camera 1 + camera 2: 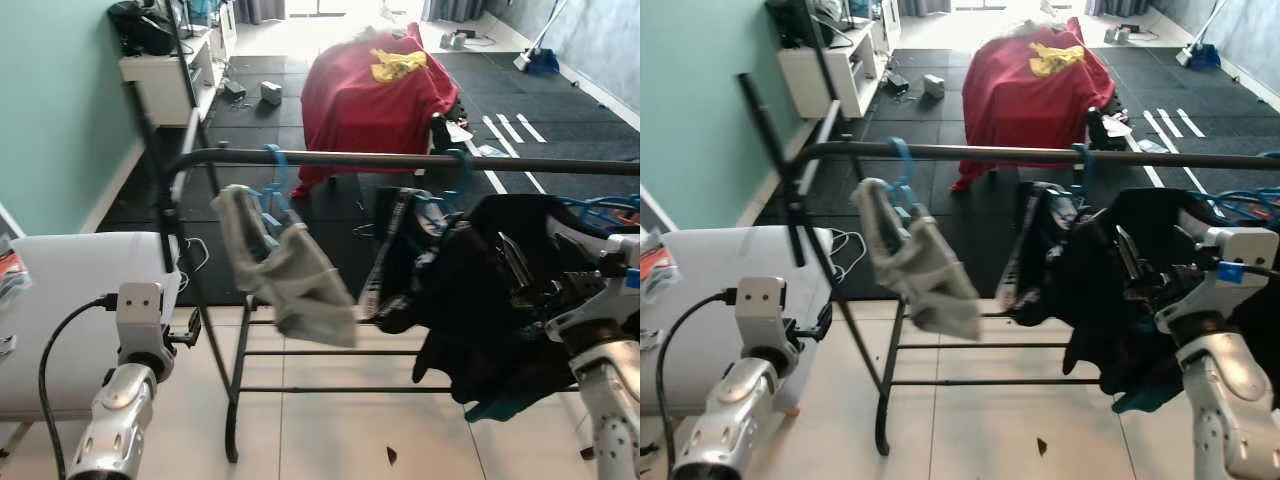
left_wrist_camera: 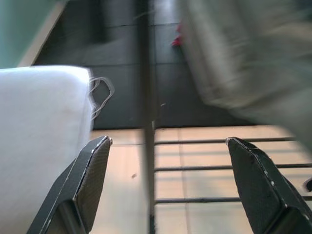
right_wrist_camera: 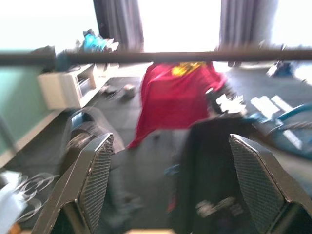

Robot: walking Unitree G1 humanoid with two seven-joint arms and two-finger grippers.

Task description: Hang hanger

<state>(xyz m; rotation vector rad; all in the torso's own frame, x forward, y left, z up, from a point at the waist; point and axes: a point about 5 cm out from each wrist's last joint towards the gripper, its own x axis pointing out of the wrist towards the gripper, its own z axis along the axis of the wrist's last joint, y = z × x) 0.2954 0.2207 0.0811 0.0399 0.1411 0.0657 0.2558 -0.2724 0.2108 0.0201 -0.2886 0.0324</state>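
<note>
A black clothes rail [image 1: 400, 160] runs across in front of me. On its left part a blue hanger [image 1: 277, 170] hangs with a grey garment [image 1: 285, 270] on it. Near the middle a second blue hanger [image 1: 455, 175] carries a black garment [image 1: 420, 260]. More blue hangers [image 1: 605, 210] lie at the right end, beside hanging black clothes [image 1: 500, 330]. My right gripper [image 3: 170, 139] is open, raised beside those black clothes and facing the rail with nothing between its fingers. Low on the left, my left gripper [image 2: 168, 141] is also open and empty, pointing at the rack's upright post [image 2: 146, 97].
A white padded surface [image 1: 70, 290] stands at my left, close to the left arm. Behind the rack there is a dark mat floor with a red-draped object [image 1: 375, 85] and a white shelf unit [image 1: 165, 75]. The rack's lower bars [image 1: 330, 352] cross the tiled floor.
</note>
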